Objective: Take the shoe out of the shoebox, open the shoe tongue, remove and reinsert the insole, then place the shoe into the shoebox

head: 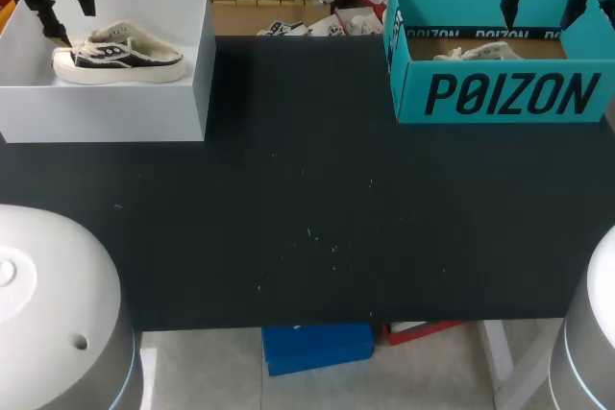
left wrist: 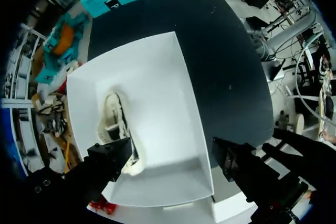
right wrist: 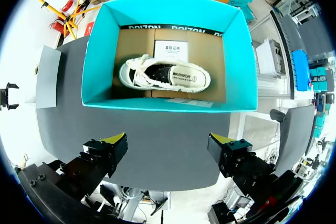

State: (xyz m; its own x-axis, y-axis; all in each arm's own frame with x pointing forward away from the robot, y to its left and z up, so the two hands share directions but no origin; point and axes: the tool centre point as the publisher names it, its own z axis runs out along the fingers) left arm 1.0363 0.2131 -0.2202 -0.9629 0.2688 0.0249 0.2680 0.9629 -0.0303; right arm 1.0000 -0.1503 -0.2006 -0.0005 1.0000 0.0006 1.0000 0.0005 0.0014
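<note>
**A:** How far along?
**B:** Nothing done yet, I judge. The left fingers (left wrist: 111, 157) gape wide and empty, with a shoe (left wrist: 116, 124) in the white box (left wrist: 163, 77) just ahead.
**A:** And the right?
**B:** The right fingers (right wrist: 107, 151) are equally wide and empty. A second shoe (right wrist: 165, 74) lies in the teal shoebox (right wrist: 168, 103) ahead.

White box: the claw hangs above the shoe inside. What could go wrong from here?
The shoe lies close to one wall of the white box, so a finger of the open left gripper might catch that wall. The box looks light and might lift or slide with the shoe.
</note>
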